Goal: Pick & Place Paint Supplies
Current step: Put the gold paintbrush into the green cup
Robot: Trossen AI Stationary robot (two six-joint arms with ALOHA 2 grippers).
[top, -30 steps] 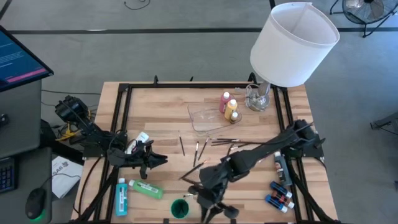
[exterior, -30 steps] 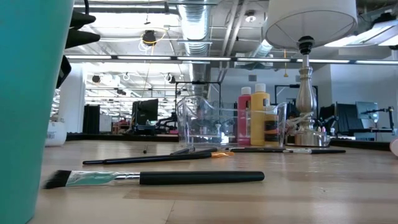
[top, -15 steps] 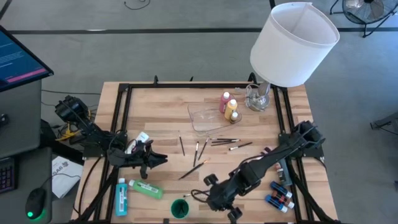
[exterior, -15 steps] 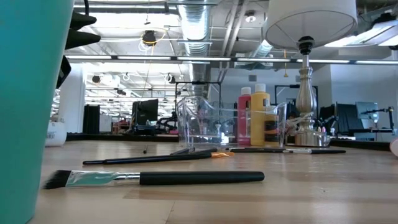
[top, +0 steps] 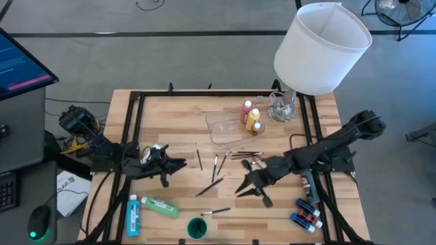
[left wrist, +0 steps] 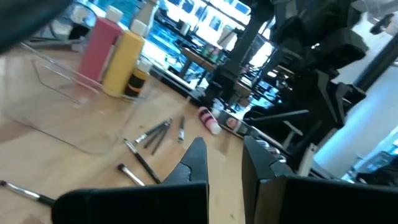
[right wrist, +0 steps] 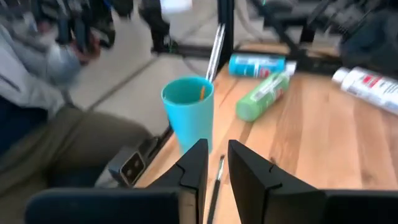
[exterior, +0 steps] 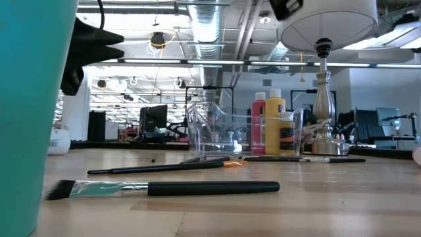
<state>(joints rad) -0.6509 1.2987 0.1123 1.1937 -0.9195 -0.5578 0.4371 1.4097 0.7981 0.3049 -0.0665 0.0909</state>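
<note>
On the wooden table (top: pixel 170 112), brushes (top: pixel 231 160) are scattered centrally; a teal cup (top: pixel 197 228) sits at six o'clock. The right gripper (top: pixel 249 188), nearly closed and empty, is held at five o'clock. The left gripper (top: pixel 176 165) is closed, at nine.

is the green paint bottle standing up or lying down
Lying down. The green paint bottle rests on its side on the table, beside the blue bottle, also on its side; the right wrist view shows the same.
</note>
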